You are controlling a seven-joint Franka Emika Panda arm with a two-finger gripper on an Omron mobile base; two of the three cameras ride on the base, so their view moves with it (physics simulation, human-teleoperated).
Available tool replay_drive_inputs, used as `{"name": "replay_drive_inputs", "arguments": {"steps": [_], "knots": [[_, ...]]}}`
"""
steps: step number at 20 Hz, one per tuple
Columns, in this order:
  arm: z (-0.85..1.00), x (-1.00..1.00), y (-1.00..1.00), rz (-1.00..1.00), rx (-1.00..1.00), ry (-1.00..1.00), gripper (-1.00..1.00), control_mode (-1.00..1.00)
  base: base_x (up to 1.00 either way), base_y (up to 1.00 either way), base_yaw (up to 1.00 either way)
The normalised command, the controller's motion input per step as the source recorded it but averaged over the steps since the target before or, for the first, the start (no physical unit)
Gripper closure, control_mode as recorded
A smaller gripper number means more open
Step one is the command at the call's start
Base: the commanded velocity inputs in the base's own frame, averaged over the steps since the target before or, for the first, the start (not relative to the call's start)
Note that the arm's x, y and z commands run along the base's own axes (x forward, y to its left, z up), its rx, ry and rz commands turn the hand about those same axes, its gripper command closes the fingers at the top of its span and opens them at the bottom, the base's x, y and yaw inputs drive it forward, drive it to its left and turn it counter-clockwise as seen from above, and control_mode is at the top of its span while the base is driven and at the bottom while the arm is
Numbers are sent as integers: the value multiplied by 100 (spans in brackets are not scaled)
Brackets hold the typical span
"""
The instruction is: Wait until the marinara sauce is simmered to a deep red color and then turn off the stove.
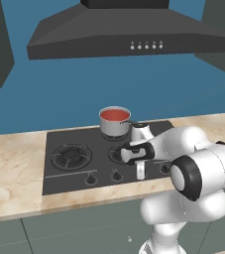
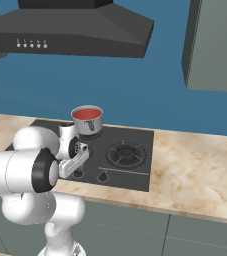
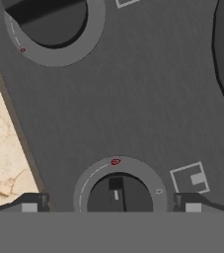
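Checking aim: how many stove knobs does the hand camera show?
2: one knob at the bottom, between the gripper's fingertips; another knob at upper left, partly cropped.

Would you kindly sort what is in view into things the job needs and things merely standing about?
Needed: marinara sauce, stove, knob between the open fingers.
Merely about: range hood, marble counter, wall cabinet.

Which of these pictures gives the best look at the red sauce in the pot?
The left base view: the marinara sauce fills the saucepan, seen unobstructed from above. The right base view shows it too, slightly smaller. The hand view looks at a stove knob instead.
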Motion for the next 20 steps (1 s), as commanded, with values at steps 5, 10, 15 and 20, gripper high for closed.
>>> {"name": "replay_drive_inputs", "arguments": {"steps": [5,10,15,20], "knots": [[-5,9,0,0,0,0,-100,-100,0,0,0],[-5,3,0,0,0,0,-100,-100,0,0,0],[-5,0,0,0,0,0,-100,-100,0,0,0],[0,0,0,0,0,0,100,-100,0,0,0]]}}
